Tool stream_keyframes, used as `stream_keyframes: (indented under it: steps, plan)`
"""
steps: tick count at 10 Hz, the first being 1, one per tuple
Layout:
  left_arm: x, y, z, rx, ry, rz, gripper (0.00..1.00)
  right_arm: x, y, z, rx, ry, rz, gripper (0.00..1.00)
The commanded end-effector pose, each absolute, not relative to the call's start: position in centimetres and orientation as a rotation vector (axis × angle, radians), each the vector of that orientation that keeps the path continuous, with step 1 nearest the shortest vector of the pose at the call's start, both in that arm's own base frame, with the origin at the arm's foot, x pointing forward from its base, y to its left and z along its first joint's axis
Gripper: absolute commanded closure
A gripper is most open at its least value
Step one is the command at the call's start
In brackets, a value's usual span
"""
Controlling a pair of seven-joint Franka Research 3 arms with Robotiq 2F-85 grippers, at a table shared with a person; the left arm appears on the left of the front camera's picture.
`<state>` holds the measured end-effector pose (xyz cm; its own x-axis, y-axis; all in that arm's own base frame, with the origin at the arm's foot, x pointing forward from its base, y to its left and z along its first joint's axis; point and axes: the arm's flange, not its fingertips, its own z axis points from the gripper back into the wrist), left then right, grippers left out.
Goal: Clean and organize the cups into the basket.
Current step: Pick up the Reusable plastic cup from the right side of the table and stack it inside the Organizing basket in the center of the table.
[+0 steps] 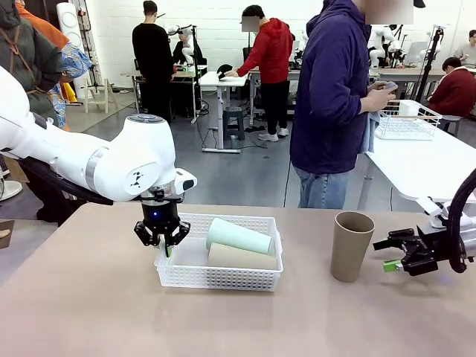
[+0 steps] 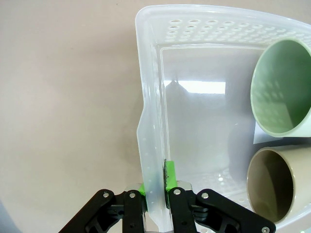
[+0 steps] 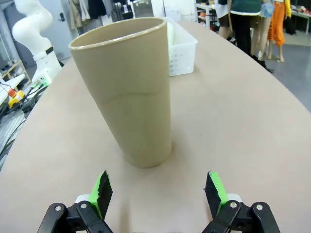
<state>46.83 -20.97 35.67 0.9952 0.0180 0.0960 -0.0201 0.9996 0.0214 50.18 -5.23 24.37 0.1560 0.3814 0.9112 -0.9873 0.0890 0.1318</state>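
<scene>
Tan table [image 1: 89, 297], white basket [image 1: 223, 279] holding mint cup [image 1: 238, 236] and lying tan cup [image 1: 242, 257], left gripper [image 1: 162, 242] pinching its end wall, right gripper [image 1: 387, 254] spread beside upright tan cup [image 1: 351, 249].

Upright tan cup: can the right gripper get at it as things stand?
Probably yes. The right gripper is open and the upright tan cup stands straight ahead of it on bare table, nothing between them. The left gripper is off at the basket, clamped on its wall.
</scene>
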Motion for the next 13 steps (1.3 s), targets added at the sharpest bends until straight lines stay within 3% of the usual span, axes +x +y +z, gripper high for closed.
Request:
stream_keyframes:
  steps: [1, 5, 13]
  plan:
    - [46.8, -21.0, 35.8, 0.025, -0.099, 0.011, 1.0, 50.1, -4.2, 24.2, 0.934, -0.845, 1.294, 0.0]
    - [46.8, -21.0, 35.8, 0.025, -0.099, 0.011, 1.0, 50.1, -2.4, 24.4, 0.974, -0.901, 1.362, 0.0]
    - [46.8, -21.0, 35.8, 0.025, -0.099, 0.011, 1.0, 50.8, 1.0, 24.0, 1.048, -0.86, 1.408, 0.0]
